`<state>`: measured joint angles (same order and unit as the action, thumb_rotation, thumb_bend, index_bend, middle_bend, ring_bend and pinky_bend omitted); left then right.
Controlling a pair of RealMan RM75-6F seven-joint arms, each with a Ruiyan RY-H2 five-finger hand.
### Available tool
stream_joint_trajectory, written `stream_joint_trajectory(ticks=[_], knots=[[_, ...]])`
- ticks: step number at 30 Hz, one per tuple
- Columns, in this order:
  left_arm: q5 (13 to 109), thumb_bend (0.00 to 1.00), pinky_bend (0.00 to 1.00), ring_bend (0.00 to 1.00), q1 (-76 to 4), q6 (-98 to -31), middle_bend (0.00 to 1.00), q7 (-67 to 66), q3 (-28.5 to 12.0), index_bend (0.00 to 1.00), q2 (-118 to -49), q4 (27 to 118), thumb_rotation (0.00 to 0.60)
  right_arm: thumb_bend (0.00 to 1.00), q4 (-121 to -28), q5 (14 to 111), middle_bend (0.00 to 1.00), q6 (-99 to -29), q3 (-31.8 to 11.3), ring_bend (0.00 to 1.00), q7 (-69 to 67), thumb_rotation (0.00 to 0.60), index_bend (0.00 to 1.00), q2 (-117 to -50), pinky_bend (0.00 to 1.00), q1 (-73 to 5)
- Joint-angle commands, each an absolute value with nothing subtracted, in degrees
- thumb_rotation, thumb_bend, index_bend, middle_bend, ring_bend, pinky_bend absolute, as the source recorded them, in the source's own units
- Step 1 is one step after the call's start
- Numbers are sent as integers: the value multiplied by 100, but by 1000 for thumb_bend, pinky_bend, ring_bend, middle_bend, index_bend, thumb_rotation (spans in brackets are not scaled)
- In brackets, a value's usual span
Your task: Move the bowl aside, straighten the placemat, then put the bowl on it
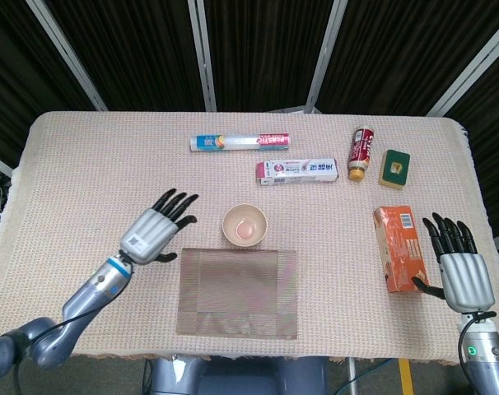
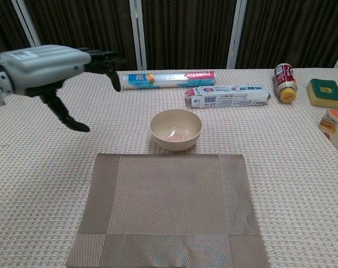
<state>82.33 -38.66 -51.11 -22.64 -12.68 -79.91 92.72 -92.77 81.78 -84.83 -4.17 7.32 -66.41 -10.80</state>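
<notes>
One cream bowl (image 1: 245,225) stands upright, mouth up, on the worktop (image 1: 93,164), just past the far edge of the placemat (image 1: 238,292) and near the middle of that edge; in the chest view its base looks close to or just touching the mat's edge, and which cannot be told. The brown woven placemat lies flat near the worktop's front edge with its long axis running left to right, its sides roughly square to the worktop.

Left of the bowl, the left hand (image 1: 157,230) hovers with fingers spread and holding nothing, fingertips pointing toward the far right, apart from the bowl and just off the mat's far left corner. The right hand (image 1: 458,267) sits at the worktop's right side, fingers spread and empty, beside an orange box (image 1: 398,247); its thumb looks close to the box's near end.

Farther back lie a roll of plastic wrap (image 1: 240,142) and a toothpaste box (image 1: 297,171), both lengthwise left to right. To their right a small bottle (image 1: 361,153) lies on its side, and beyond it a green and yellow sponge (image 1: 394,167).
</notes>
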Motion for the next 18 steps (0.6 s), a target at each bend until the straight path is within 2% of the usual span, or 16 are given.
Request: stream_joint_trajectory(ticks=[1,6,18], knots=[[8128,88,0,0,-4543,-4626,0,-2202,-1435,385,-8811,8348,600,0,-9247,8090,0,-8443,-476,0,670,600,0,-6609,0,-1065],[8341,114,0,0,-4846,-4698,0,-1875,-1366,401,-9374,7509,600,0,-9186,7927,0,-8364,-570,0,550,600,0,-6564,0,-1045],[8228,234,0,0,-5167,-4658,0,-1564,-1253,425,-10130,6473,600,0,-9175,7861,0,-8260,-635,0,342,600,0,-6482,0,-1009]])
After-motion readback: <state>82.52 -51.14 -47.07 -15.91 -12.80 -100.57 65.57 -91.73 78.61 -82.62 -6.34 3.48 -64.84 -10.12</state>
